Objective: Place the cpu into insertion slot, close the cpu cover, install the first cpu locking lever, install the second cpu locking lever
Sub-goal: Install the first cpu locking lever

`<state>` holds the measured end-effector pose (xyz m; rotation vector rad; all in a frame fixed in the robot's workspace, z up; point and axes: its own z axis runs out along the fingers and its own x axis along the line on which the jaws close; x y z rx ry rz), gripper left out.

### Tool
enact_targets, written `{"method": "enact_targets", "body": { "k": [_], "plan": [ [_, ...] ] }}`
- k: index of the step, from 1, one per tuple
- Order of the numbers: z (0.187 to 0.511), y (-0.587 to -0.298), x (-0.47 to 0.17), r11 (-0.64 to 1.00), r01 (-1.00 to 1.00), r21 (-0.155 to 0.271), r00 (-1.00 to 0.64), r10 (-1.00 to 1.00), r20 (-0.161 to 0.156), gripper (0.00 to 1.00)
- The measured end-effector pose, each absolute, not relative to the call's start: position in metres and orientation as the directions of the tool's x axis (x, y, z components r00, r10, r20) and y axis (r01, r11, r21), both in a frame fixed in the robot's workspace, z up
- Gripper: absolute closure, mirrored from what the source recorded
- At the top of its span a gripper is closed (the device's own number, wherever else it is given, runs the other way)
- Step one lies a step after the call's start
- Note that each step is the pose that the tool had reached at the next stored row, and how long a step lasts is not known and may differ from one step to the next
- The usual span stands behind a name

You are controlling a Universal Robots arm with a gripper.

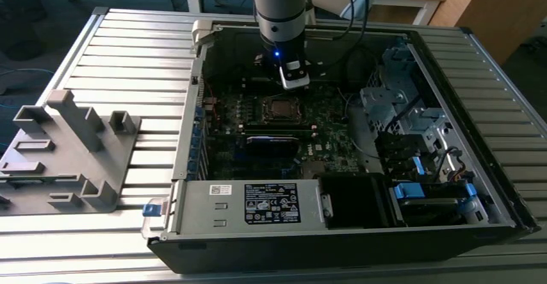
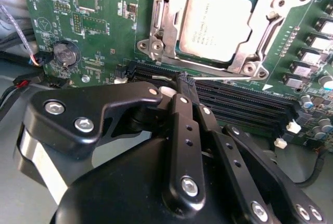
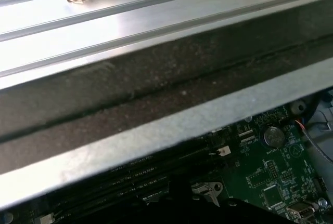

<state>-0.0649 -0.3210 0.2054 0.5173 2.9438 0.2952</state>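
In the second wrist view the cpu [image 2: 216, 21], a flat square chip with a dull silver face, lies in the insertion slot. The silvery cpu cover [image 2: 162, 16] lies flat over its edges. A thin metal lever [image 2: 234, 78] runs along the socket's side nearest the gripper; whether it is latched cannot be told. My gripper [image 2: 186, 80] is shut with nothing between its fingers, its tips over the black memory slots beside the socket. In the exterior view the gripper [image 1: 293, 82] hangs just behind the insertion slot [image 1: 280, 109], inside the open computer case.
A labelled silver power-supply box [image 1: 248, 204] fills the case's front. Drive bays with blue tabs [image 1: 427, 191] stand at the exterior view's right. A grey plastic fixture [image 1: 64, 149] rests on the slatted table at the left. Long black memory slots [image 2: 244, 102] and a coin battery [image 2: 66, 53] flank the socket.
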Motion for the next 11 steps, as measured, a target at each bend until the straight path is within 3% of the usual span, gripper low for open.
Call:
{"method": "enact_targets", "body": {
  "k": [11],
  "plan": [
    [0.2038, -0.3209, -0.0649, 0.921, 0.323, 0.216, -0.931, 0.350, -0.103, 0.89]
  ]
}}
